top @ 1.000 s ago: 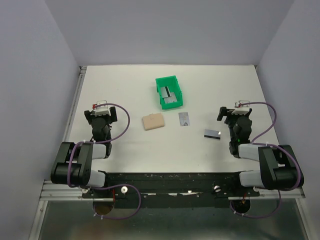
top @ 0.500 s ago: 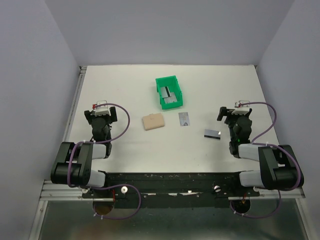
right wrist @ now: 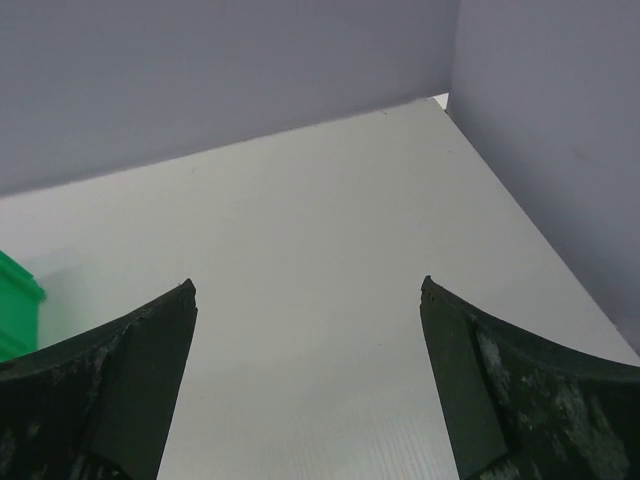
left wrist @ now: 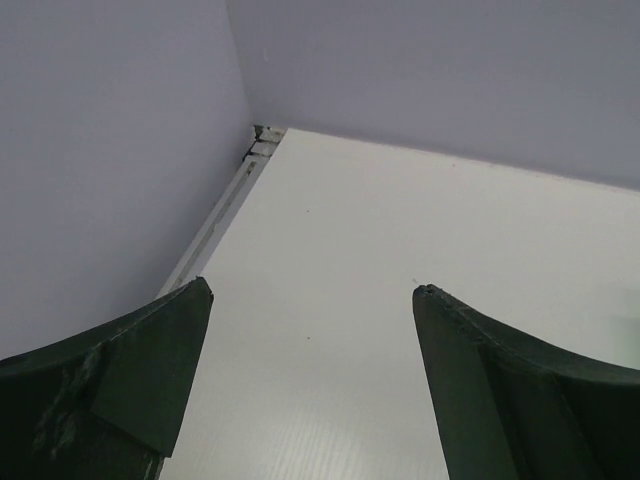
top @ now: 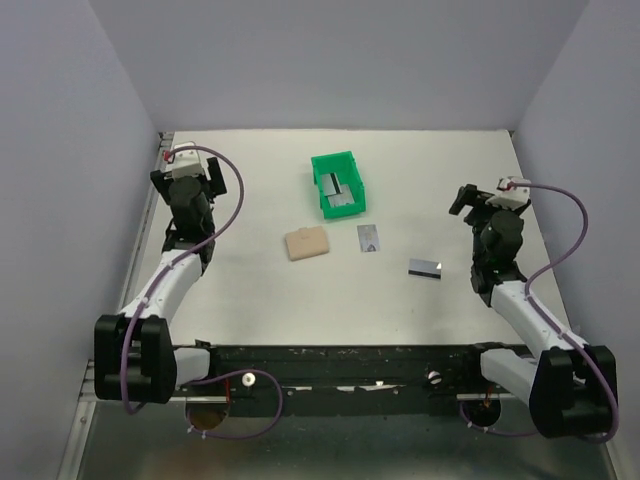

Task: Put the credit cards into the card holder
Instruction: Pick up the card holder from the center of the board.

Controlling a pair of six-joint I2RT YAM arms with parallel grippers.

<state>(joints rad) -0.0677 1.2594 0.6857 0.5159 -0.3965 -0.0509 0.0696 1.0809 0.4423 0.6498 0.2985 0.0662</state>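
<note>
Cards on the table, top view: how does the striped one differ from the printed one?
The striped card lies crosswise; the printed card lies lengthwise, front to back. The striped card bears a dark band and sits nearer the right arm; the printed card bears small marks and sits nearer the card holder. Both are silver-grey, flat on the table, untouched.

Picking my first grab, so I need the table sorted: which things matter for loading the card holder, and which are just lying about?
For the job:
- card holder
- printed card
- striped card

Lying about:
- green bin
- grey flat pieces inside it, possibly more cards; too small to tell
</note>
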